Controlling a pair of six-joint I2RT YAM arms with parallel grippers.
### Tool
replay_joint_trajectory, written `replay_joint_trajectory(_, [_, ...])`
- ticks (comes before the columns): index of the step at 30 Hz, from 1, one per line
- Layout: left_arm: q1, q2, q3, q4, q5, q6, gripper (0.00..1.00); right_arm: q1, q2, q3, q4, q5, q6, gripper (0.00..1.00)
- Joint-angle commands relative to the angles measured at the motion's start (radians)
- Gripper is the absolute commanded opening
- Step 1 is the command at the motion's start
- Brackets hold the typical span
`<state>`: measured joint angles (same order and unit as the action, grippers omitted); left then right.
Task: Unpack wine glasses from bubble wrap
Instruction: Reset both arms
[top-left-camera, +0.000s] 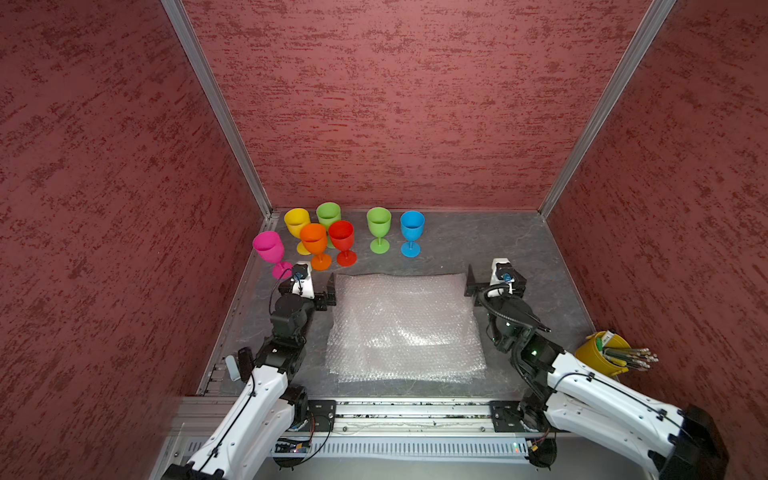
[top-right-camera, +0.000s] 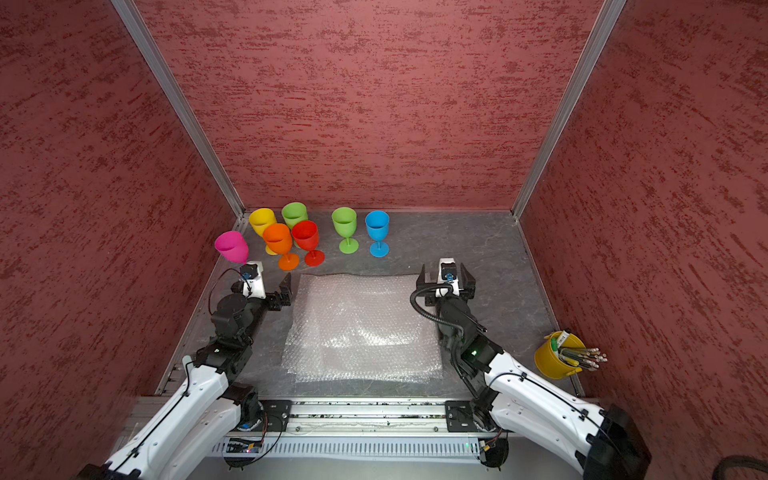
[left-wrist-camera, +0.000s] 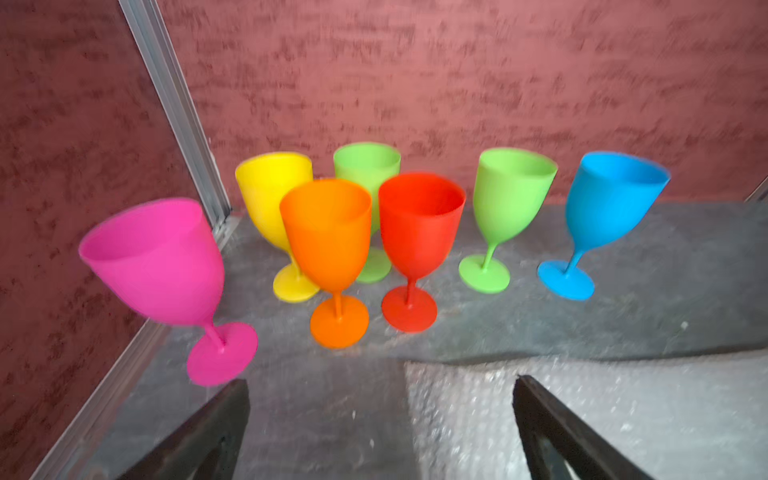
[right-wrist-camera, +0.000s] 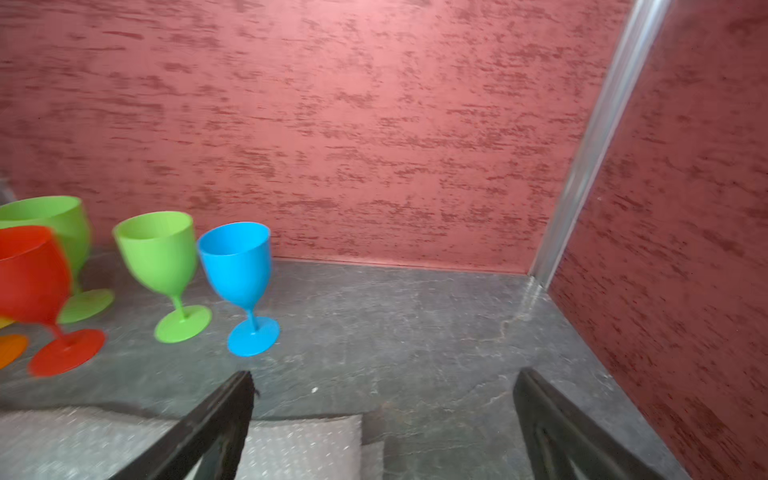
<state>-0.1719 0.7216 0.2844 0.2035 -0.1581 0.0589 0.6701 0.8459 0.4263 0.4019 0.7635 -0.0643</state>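
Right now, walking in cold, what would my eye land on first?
Seven bright plastic wine glasses stand upright by the back wall, mostly toward the left corner. Before them, flat bubble wrap lies in the middle, between the open left pincer and right pincer.

At my right, by the front corner of the grey table (top-left-camera: 478, 245), a yellow bucket (top-left-camera: 592, 358) stands with pencils (top-left-camera: 631, 358) and a green marker (top-left-camera: 599, 343) poking out. Mottled red walls (top-left-camera: 395, 104) close in on three sides, metal posts (top-left-camera: 216, 104) at the two back corners. A metal rail (top-left-camera: 415, 409) runs along the front edge.
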Motion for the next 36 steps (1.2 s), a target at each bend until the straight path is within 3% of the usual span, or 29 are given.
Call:
replay_joint_trajectory(1, [0.051,0.056,-0.01,0.113,0.02,0.027,1.0,-0.175,0.027,-0.049,0.167,-0.112,0.105,0.99])
replay_joint_trajectory(3, [0.097,0.117,-0.023,0.155,0.022,0.013,1.0,-0.234,0.089,-0.109,0.29,-0.16,0.055,0.99])
replay_joint_trajectory(5, [0.129,0.183,-0.027,0.191,-0.063,-0.094,1.0,-0.272,0.162,-0.129,0.34,-0.117,0.079,0.99])
replay_joint_trajectory(7, [0.16,0.257,-0.032,0.256,-0.041,-0.148,1.0,-0.321,0.225,-0.147,0.37,-0.163,0.071,0.99])
replay_joint_trajectory(9, [0.175,0.356,-0.05,0.404,0.016,-0.146,1.0,-0.356,0.296,-0.181,0.445,-0.16,0.045,0.99])
replay_joint_trajectory(13, [0.195,0.539,-0.004,0.585,0.071,-0.071,1.0,-0.449,0.391,-0.214,0.53,-0.168,0.116,0.99])
replay_joint_trajectory(16, [0.207,0.621,0.071,0.547,0.069,-0.089,1.0,-0.483,0.442,-0.234,0.669,-0.236,0.064,0.99])
replay_joint_trajectory(18, [0.199,0.738,0.047,0.719,0.08,-0.092,1.0,-0.504,0.48,-0.236,0.751,-0.287,0.035,0.99])
replay_joint_trajectory(20, [0.177,0.829,0.009,0.876,0.054,-0.06,0.99,-0.525,0.522,-0.193,0.734,-0.352,0.02,0.99])
replay_joint_trajectory(21, [0.168,0.793,0.028,0.774,0.069,-0.062,1.0,-0.533,0.542,-0.17,0.715,-0.36,0.02,0.99])
replay_joint_trajectory(26, [0.183,0.806,0.093,0.684,0.12,-0.059,1.0,-0.605,0.602,-0.024,0.492,-0.316,0.116,0.99])
replay_joint_trajectory(28, [0.193,0.814,0.092,0.704,0.136,-0.062,1.0,-0.647,0.64,0.026,0.382,-0.382,0.156,0.99])
replay_joint_trajectory(30, [0.195,0.818,0.09,0.712,0.136,-0.059,1.0,-0.665,0.639,0.024,0.386,-0.438,0.152,0.99])
replay_joint_trajectory(36, [0.197,0.814,0.093,0.697,0.143,-0.061,1.0,-0.694,0.613,0.007,0.33,-0.408,0.18,0.99])
